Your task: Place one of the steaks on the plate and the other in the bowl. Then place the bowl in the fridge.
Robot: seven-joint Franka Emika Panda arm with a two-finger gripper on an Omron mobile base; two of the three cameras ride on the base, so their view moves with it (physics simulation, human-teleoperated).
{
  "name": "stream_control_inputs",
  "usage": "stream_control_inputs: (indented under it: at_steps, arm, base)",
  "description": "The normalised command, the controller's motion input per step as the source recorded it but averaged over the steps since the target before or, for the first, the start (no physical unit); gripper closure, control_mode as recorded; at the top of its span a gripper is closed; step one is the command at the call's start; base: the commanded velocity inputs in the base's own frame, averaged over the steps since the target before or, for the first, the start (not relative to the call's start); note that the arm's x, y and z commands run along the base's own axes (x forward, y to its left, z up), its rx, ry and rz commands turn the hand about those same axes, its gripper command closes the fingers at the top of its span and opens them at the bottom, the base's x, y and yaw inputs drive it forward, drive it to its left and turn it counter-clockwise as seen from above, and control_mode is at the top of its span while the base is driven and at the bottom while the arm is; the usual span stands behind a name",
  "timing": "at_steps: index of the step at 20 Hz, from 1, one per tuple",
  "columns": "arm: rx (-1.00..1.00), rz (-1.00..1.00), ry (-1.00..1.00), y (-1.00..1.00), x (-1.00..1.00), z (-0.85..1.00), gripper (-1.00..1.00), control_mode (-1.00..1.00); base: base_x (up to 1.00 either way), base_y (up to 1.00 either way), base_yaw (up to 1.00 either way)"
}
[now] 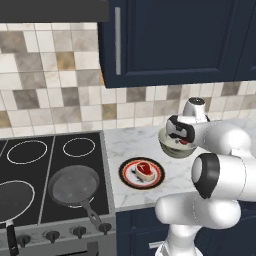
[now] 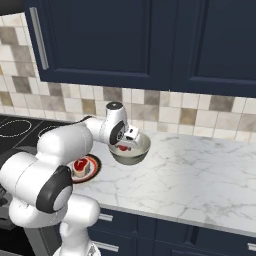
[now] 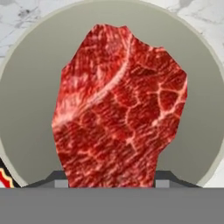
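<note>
Now 2 steaks: one (image 1: 144,169) on plate (image 1: 127,177), one (image 3: 118,109) in jaws over 1 bowl (image 2: 135,155).

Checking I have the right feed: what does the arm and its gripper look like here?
A glossy white arm of rounded, bulbous segments, with dark grey to black caps at the joints. The hand is white with a black band; the gripper ends in two small dark grey fingertips. No cables or markings show.

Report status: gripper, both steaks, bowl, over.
Gripper shut on second steak, hanging over bowl. First steak on plate. Bowl on marble counter, nothing in the way.
</note>
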Motion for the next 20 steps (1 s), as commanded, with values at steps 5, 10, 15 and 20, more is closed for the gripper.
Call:
stream_control_inputs:
  at_steps: [5, 10, 15, 20]
  arm:
    - [0.0, 0.0, 0.0, 0.0, 0.0, 0.0, -1.0, -1.0]
    - [0.0, -0.01, -0.05, -0.01, -0.24, 0.11, -1.0, -1.0]
    - [0.02, 0.0, -0.17, -0.02, -0.85, 0.42, -1.0, -1.0]
    - [0.0, 0.0, -0.01, 0.03, -0.81, 0.18, -1.0, -1.0]
  base:
    - [0.0, 0.0, 0.0]
    - [0.0, 0.0, 0.0]
    - [0.0, 0.0, 0.0]
    - [0.0, 0.0, 0.0]
